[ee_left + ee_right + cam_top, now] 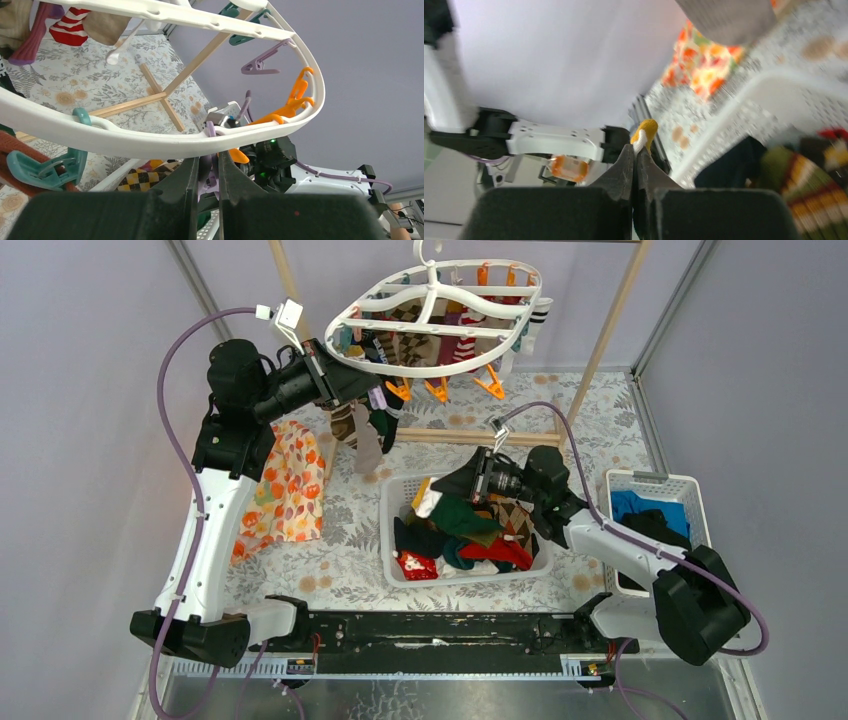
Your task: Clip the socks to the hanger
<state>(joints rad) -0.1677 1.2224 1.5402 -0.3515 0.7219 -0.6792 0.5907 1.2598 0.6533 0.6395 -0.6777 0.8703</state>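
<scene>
The white oval hanger (435, 305) hangs from the wooden rack, with several socks (440, 345) clipped under it and orange clips (438, 390) dangling free. My left gripper (378, 398) is raised at the hanger's near-left rim (150, 142) and is shut on a purple clip (207, 167) that hangs from it. More socks (365, 435) hang just below it. My right gripper (440, 488) is low over the white basket (388, 540) of mixed socks (470, 525). It is shut on the tip of a white and mustard sock (645, 131), which also shows in the top view (424, 498).
An orange floral cloth (285, 485) lies on the table under the left arm. A second white basket (655, 480) with blue and black clothes stands at the right. The rack's wooden legs (610, 330) and cross foot (157, 97) stand behind the hanger. Teal clips (47, 167) dangle nearby.
</scene>
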